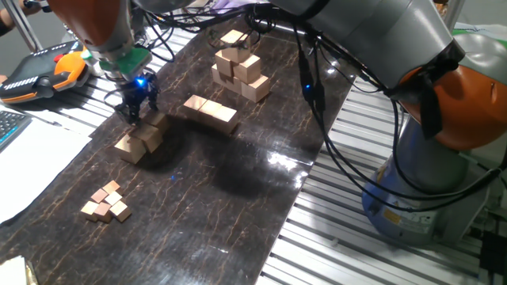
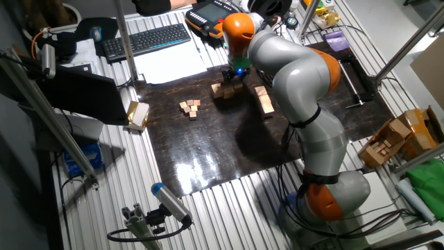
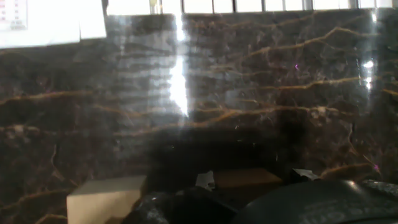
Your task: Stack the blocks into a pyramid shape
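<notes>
Few blocks (image 1: 139, 142) sit piled near the worktop's (image 1: 206, 214) left edge; your tool (image 1: 135, 112) hovers above, grip unreadable. Next, close the gripper on a block.

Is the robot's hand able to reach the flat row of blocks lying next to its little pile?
Probably yes. The gripper hangs just above the small pile, and the flat row of blocks lies close beside it on the dark mat, with nothing standing between them.
</notes>
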Controlling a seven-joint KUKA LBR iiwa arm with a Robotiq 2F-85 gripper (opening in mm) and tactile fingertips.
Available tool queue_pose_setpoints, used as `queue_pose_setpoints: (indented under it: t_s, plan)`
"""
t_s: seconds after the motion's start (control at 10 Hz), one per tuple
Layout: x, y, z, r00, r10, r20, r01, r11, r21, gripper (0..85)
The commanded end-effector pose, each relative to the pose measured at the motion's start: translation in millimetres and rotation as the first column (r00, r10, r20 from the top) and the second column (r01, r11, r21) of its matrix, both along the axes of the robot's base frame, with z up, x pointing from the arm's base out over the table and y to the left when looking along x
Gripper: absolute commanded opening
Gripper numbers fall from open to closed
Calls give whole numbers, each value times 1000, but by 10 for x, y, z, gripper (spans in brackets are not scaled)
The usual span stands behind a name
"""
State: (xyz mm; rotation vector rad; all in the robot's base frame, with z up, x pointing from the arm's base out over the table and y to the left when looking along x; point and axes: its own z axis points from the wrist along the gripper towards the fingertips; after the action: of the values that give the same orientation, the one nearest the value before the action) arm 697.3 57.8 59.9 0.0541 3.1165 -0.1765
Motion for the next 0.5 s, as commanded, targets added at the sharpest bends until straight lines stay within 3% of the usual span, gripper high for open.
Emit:
queue_pose_setpoints:
  t_s: [0.0, 0.4]
  plan:
    - [-15, -14, -14, 1000, 2, -2, -2, 1000, 3, 627]
    - [-100, 28, -14, 1000, -8, -12, 8, 1000, 6, 623]
